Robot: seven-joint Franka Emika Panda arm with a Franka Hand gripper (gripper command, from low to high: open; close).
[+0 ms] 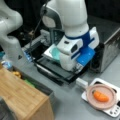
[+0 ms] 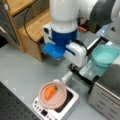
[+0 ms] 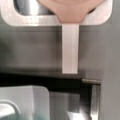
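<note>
You will find the gripper [image 2: 71, 66] well above the table, over the pan's white handle [image 3: 70, 47]. Its fingers are hidden. The carrot [image 1: 100, 96] lies inside the pan.

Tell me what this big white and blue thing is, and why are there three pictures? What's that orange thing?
The big white and blue thing is a robot arm. Its grabbing end, the gripper, has jaws, but they are hidden in all three pictures, so I cannot tell whether they are open or shut; they are holding nothing. Two pictures come from cameras standing off the arm, looking at the grey table from different sides. The third comes from a camera on the arm's wrist, looking down. In both front views a pink pan with a long white handle sits on a small white cooker, and the orange thing in it looks like a carrot. A teal bowl sits on a shiny tray beside a metal box. A wooden shelf stands nearby.
</note>
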